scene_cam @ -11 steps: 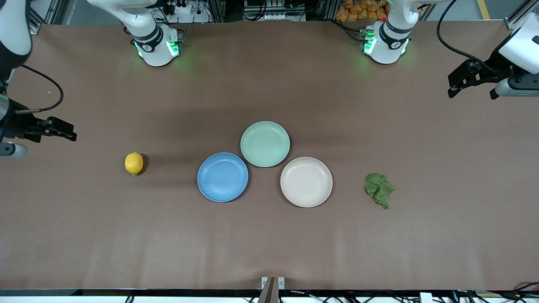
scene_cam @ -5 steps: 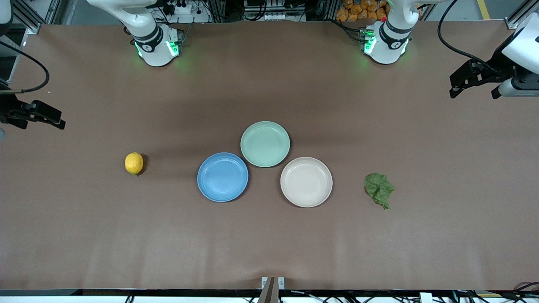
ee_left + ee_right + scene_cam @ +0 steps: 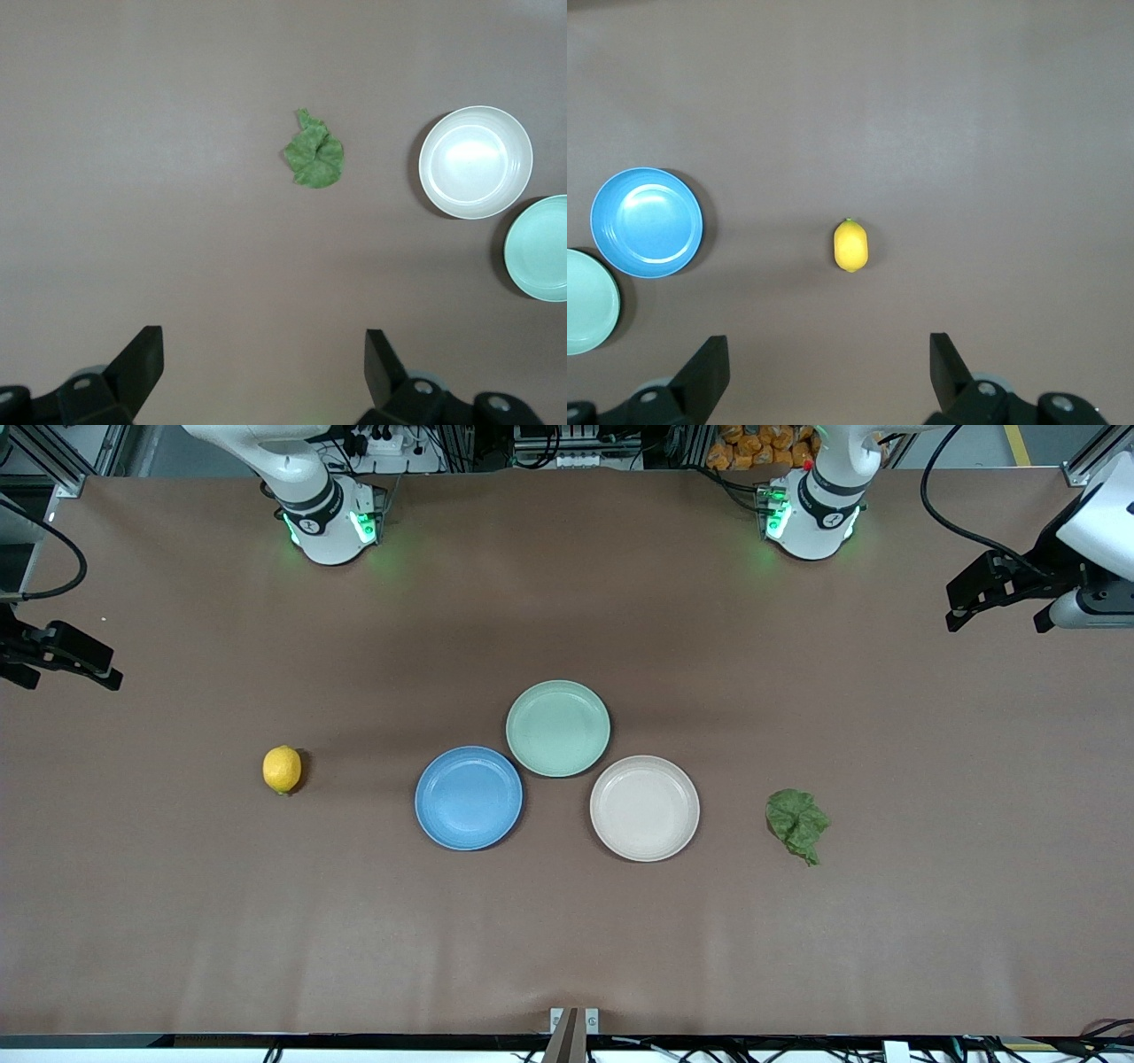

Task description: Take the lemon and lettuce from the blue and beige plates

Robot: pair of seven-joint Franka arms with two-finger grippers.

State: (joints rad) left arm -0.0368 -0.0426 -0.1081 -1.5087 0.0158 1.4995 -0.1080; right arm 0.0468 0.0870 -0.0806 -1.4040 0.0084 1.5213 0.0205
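Sitting on the bare worktop (image 3: 567, 939), not on any plate, the lemon (image 3: 282, 769) is lying toward the right arm's end, well apart from the blue plate (image 3: 469, 798); the lettuce (image 3: 797, 825) is lying near the beige plate (image 3: 644, 808), toward the left arm's end. All three plates, the mint-green plate (image 3: 557, 727) included, are showing nothing on them. The right gripper (image 3: 824, 372) is hanging over the worktop's edge with jaws spread wide and holding nothing; the left gripper (image 3: 261, 372) is hanging likewise at its own end. Risks from here, as I judge them: the round lemon may be rolling away under an off-centre pinch, and the thin leaf may be slipping or tearing if the jaws are closing too high.
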